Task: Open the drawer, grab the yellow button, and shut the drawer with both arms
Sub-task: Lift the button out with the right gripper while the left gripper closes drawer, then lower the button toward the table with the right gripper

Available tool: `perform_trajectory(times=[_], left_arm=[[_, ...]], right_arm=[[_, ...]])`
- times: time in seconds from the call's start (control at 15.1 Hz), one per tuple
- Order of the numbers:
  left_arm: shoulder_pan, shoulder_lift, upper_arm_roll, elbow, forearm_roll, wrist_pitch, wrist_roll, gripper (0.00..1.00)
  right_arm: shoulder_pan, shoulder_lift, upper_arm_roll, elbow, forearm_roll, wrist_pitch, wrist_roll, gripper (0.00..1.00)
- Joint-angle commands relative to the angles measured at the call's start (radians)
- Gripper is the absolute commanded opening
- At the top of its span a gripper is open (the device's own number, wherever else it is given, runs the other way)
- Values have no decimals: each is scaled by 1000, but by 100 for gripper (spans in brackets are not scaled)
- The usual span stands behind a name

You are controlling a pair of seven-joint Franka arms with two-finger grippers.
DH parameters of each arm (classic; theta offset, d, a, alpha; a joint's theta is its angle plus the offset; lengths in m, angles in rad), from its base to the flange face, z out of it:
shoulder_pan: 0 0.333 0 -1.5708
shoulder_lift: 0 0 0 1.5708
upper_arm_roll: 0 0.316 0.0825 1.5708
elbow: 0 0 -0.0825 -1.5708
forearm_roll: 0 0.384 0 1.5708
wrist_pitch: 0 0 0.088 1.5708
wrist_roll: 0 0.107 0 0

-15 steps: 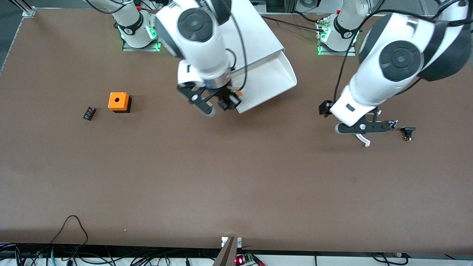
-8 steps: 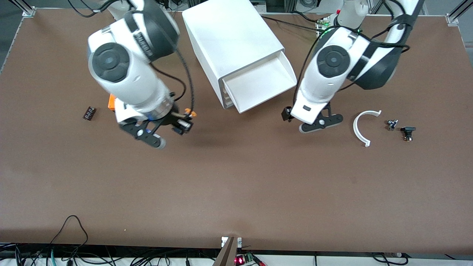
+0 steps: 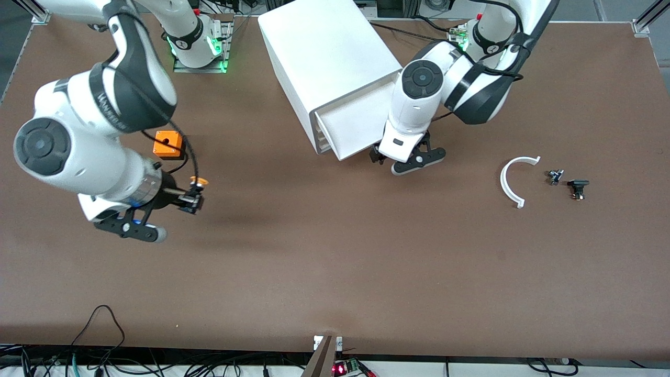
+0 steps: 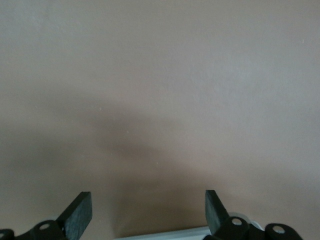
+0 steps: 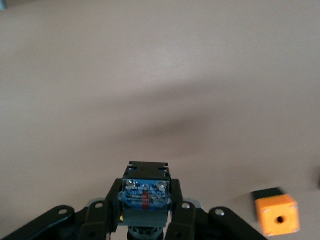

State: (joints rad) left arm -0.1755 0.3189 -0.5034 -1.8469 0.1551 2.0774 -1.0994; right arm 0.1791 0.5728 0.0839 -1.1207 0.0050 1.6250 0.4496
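The left pincer [image 4: 148, 212] hangs over bare brown table [image 4: 160, 90], its two black fingertips [image 4: 80, 210] spread wide apart with nothing between them. A soft shadow darkens the table under the pincer. A thin white edge [image 4: 165, 233], which cannot be identified from here, shows just between the fingertips' bases.

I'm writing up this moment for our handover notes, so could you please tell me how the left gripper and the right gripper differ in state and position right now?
The left gripper is open and empty; the right gripper is shut on the button. The left gripper sits at the front of the pulled-out drawer; the right gripper hangs over bare table, near the orange cube. Both are black two-finger grippers on white arms.
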Motion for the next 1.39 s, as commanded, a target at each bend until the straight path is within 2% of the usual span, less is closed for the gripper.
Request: perform_trajectory(times=[0.0,0.33,0.86,1.19,1.33], left_arm=[[-35,-14,2,-21,-5,7,-33,99],[-38,-18,-85,-52,-40,-5,-71,100],[-36,-20,-162,-64,-95,-57,-68,100],[-36,-20,-184,-64,-126,-65,-65,100],[-38,-20,-184,-64,-126,-65,-65,100]], right_arm=[[-53,5,16,-36,-58,25,-109,0],[-148,18,16,-184,-76,202,-256,0],[-276,77,16,-491,-94,651,-459,0],[-290,131,16,-571,-94,817,-470,0],[-291,145,16,-574,-92,831,-463,0]])
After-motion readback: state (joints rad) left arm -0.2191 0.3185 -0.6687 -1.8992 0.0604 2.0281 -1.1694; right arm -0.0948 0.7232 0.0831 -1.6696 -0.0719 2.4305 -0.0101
